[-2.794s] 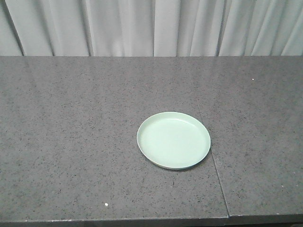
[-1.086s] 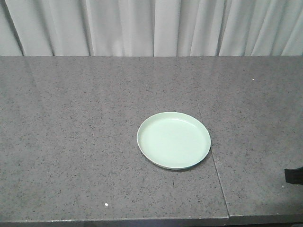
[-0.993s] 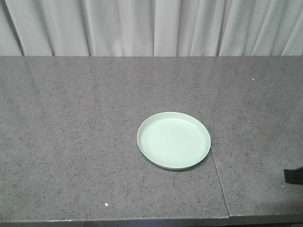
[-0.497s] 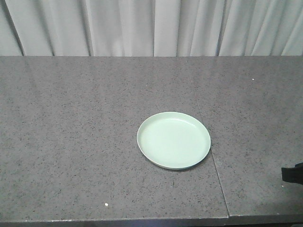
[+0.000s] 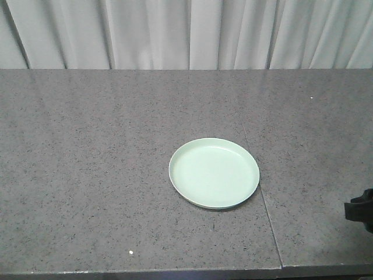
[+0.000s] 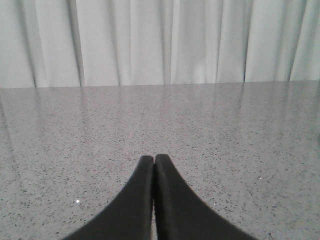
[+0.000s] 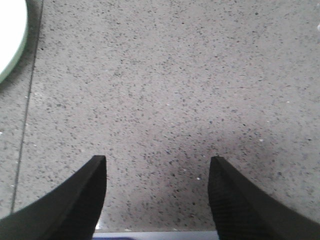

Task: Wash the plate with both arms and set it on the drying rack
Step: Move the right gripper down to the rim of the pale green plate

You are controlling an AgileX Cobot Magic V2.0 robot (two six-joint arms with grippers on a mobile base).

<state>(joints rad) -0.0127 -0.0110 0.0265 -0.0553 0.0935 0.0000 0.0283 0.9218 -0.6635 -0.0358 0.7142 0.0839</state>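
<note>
One plate (image 5: 214, 173), pale mint green, empty, lying flat and right way up on the counter (image 5: 87, 175). It sits ahead of the right gripper (image 7: 157, 159) and off to its left, well apart. Only a sliver of its rim shows in that gripper's own view. Nothing touches it.

One right gripper, jaws spread wide with nothing between them, low over bare stone.

One left gripper (image 6: 153, 160), tips pressed together and holding nothing. Ahead of it are only counter and curtain (image 6: 150, 40); the plate is not in its view.

One counter seam (image 5: 265, 210), running between the right gripper and the plate, close beside the plate's rim on the gripper's side.

Drying rack: none in view.

Hazards, as judged:
- The plate lies flat with a shallow rim, so a fingertip has little to get under. A pinch that lands short would likely push the plate across the smooth stone rather than lift it.
- A low approach from the right crosses the seam, where a fingertip could catch.
- A one-sided rim grip would probably let the plate tilt and slip; the left gripper must open before it can share the load.
- The rack's place cannot be told from here, so the carry path is unknown.
</note>
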